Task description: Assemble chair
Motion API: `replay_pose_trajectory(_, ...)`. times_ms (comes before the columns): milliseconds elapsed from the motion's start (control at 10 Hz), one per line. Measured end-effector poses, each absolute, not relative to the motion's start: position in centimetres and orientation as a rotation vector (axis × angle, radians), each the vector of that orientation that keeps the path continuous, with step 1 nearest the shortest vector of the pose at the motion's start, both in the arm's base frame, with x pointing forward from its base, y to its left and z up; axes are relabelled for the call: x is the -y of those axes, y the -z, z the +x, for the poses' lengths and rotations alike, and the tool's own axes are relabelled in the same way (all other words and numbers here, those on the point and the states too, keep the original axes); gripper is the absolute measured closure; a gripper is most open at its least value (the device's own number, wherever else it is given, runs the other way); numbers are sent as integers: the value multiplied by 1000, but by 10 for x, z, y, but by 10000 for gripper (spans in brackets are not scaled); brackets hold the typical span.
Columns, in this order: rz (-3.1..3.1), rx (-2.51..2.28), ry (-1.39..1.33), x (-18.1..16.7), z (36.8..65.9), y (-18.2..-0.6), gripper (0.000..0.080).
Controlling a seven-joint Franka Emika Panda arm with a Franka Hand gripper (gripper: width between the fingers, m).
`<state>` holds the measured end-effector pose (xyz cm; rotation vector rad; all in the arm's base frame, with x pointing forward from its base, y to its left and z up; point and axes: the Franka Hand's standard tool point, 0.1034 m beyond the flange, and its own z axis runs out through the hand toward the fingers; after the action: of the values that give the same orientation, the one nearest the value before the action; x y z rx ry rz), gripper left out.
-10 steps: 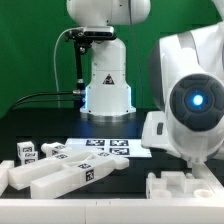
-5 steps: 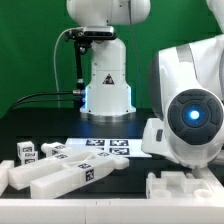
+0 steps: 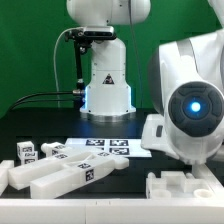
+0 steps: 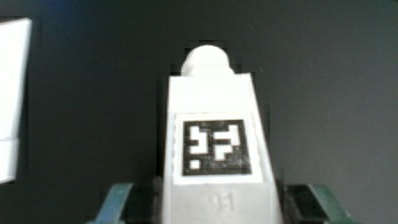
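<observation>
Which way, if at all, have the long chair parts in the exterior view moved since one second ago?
No, they have not moved. The long chair parts keep the same place beside the marker board, at the exterior view's left.

You look straight down a white bar [image 4: 215,110] held over the black table [image 4: 107,90]. Its far end narrows to a rounded tip. A square black-and-white tag [image 4: 215,147] sits on its upper face, toward the gripper [image 4: 214,202]. The two fingers [image 4: 128,200] flank the bar's near end, one on each side and close against it. The picture is soft, but they hold it. Well apart from the bar, a white strip [image 4: 11,100] is cut by the frame's edge.
</observation>
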<state>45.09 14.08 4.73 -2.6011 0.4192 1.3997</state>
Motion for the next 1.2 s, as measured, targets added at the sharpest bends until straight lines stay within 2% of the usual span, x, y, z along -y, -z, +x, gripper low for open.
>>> replay_pose_trajectory(300, -2752, -312, -1078, -106, 479, -105, 515)
replay_pose_trajectory(400, -2805, -298, -953, -98, 498, -122, 515)
replay_pose_trajectory(500, -2863, -268, -848, -103, 511, -131, 515)
replay_pose_trajectory(800, -2942, -279, -506, -109, 521, -126, 515)
replay_pose_trajectory(900, -2967, -268, -374, -118, 527, -103, 515)
replay_pose_trajectory(1000, -2996, -213, -290, -120, 543, -95, 515)
replay_pose_trajectory(1200, -3027, -78, -1, -117, 579, -107, 515)
